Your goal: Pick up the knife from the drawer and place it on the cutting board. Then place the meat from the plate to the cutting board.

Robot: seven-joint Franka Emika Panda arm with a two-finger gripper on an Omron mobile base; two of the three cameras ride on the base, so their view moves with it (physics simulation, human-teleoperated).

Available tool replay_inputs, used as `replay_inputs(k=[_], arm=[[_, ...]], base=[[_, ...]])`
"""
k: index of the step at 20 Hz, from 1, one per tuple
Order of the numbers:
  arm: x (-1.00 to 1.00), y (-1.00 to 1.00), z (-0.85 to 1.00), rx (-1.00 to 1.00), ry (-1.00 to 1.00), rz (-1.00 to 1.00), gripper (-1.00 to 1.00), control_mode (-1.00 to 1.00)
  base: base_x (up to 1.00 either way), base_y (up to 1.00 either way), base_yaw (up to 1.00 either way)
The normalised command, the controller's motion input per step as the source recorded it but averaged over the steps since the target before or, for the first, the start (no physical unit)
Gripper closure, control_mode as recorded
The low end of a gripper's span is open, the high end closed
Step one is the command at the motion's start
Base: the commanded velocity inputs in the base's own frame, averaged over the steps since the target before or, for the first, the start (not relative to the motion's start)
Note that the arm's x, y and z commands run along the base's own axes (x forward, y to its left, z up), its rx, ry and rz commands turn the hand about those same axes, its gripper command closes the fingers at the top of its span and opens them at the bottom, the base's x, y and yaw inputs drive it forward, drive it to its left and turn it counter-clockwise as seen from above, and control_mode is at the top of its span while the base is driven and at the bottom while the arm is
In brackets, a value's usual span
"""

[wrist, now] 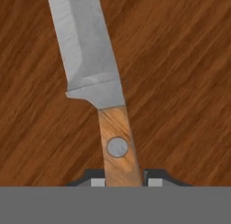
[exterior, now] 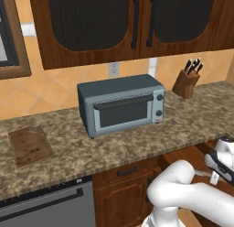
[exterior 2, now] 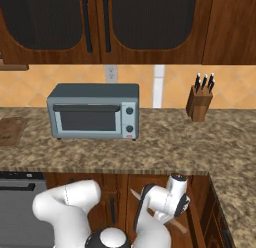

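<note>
A speckled brown granite counter (exterior: 137, 143) ran across the room; a grey toaster oven (exterior: 121, 105) stood on it near the middle, and a wooden knife block (exterior: 186, 83) with black handles sat far right; behind them the wall (exterior: 41, 91) was tiled in orange-tan, with a white outlet (exterior: 114, 68); dark wooden cabinets (exterior: 123, 22) hung above; a grey dishwasher front (exterior: 45, 208) sat below the counter at left.

One knife (wrist: 90, 60), one toaster oven (exterior: 121, 105)
</note>
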Motion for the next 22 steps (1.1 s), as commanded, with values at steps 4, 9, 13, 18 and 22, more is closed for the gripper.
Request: replay_inputs(k=[4,9,13,18,22], arm=[[-0.79,0.0,-0.15,0.14,0.0,0.0,1.0,-1.0],[-0.43,-0.29,0.55,0.13,0.02,0.0,1.0,-1.0],[-0.29,-0.29,0.86,0.07,0.14,0.0,1.0,-1.0],[-0.46,-0.24,0.6,0.02,0.26,0.0,1.0,-1.0],[-0.61,-0.12,0.87,0.05,0.21,0.0,1.0,-1.0]], base=[[0.0,0.0,0.0],[0.0,0.0,0.0],[0.0,0.0,0.0],[0.0,0.0,0.0],[0.0,0.0,0.0]])
